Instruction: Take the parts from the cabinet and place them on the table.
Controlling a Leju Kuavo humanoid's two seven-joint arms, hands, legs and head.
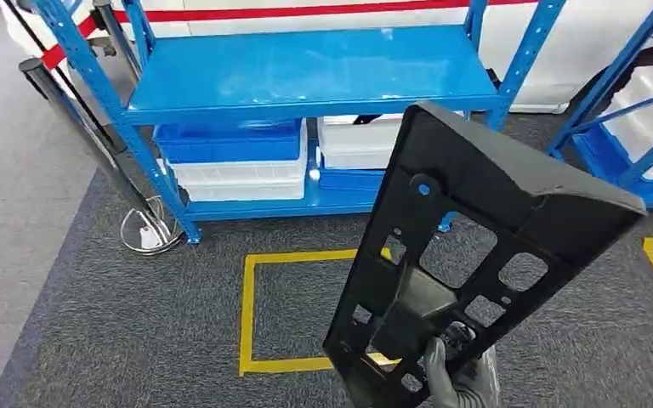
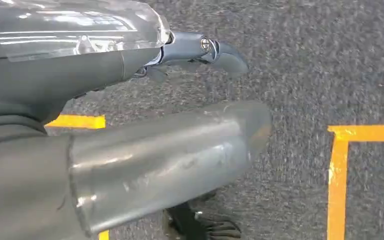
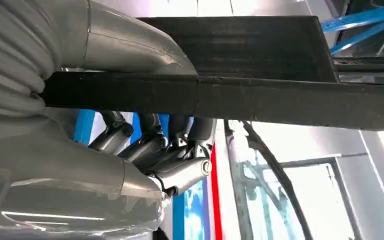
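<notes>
One black part point(image 1: 476, 246) gripped in rt hand point(image 1: 455, 374), lft hand point(image 2: 130, 165) empty.

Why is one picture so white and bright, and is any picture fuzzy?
Right wrist view: the background behind the black part is washed out white by strong light. Left wrist view: the carpet looks smeared and soft, as from motion. Head view: sharp, with white glare on the blue shelf.

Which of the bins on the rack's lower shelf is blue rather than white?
The blue bin topping the left stack, directly under the upper shelf; the bins beneath it are white.
</notes>
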